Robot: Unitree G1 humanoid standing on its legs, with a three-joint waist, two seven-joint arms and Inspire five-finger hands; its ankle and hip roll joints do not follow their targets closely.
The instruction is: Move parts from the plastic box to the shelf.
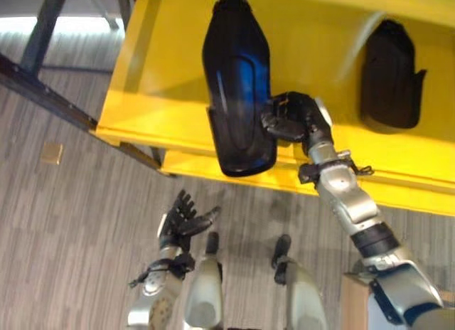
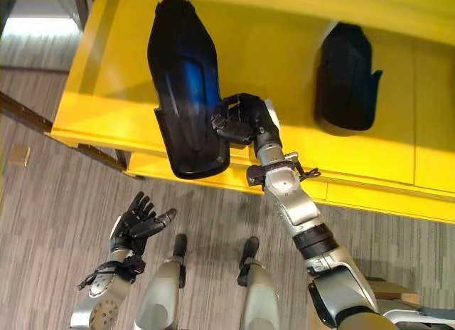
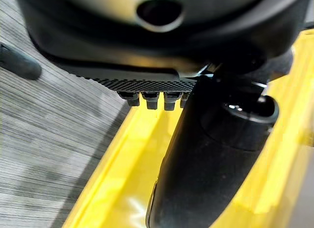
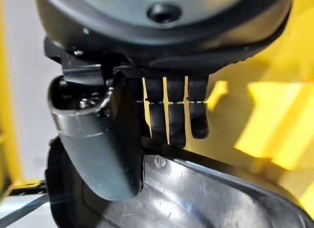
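At the far left of the head views, a small tan block [image 1: 51, 153] lay on the grey floor [image 1: 71, 230], well clear of the work. Lower down hung the left hand [image 1: 181, 222], fingers spread and relaxed, holding nothing and well below the yellow shelf [image 1: 142, 95]. Above that shelf the right hand held the long black part [image 1: 238, 88], its long axis running from the shelf's back toward its front lip, with the near end overhanging the edge. The right hand [image 1: 290, 118] sat just beside that near end, on the part's right flank; it was plainly the nearer hand, and any final push or release would, I judged, run along the part's length toward the shelf's back. Further right, a second black part [image 1: 387, 77] rested on the shelf, well apart from the first. The right wrist view added what the head views left vague: the thumb [image 4: 100, 139] curled over the part's glossy rim while the fingers [image 4: 176, 115] hung straight down behind it, so the hand pinched the edge rather than wrapping it. The plastic box was not something I could place.
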